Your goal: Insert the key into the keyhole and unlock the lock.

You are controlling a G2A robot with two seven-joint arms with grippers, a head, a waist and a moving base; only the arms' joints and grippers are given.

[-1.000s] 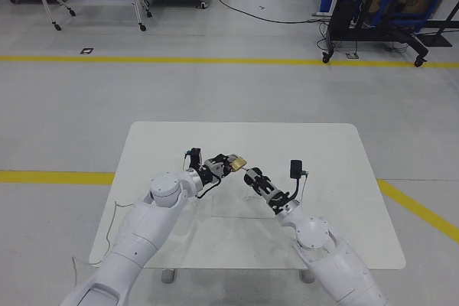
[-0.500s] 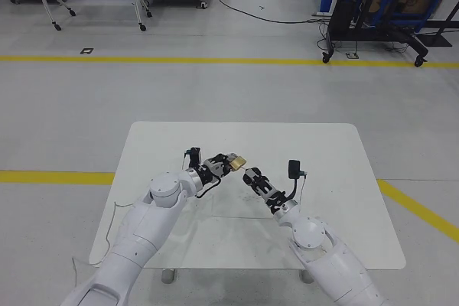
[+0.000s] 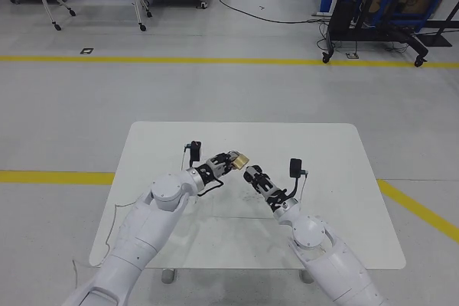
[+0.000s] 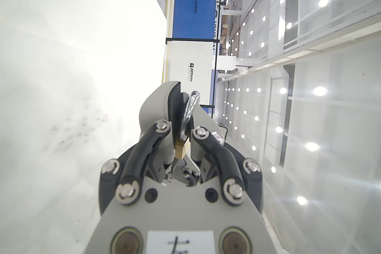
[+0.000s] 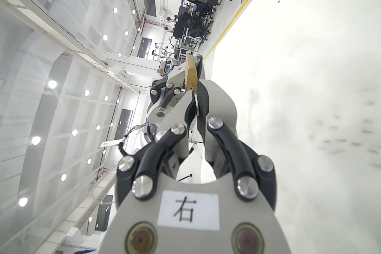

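Top view shows me both arms meeting above the table (image 3: 329,153), with the lock (image 3: 238,160) held aloft between them. My left gripper (image 4: 187,112) is clamped on the lock. My right gripper (image 3: 249,173) pinches the key (image 5: 195,107), whose tip meets the brass body. I judge insertion is under way, though I cannot tell its depth. The next move calls for my right gripper to open, then close again.

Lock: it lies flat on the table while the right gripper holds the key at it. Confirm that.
Not right. The lock does not lie on the table: the left gripper holds it up off the surface, as the top view shows. The right gripper does hold the key at it.
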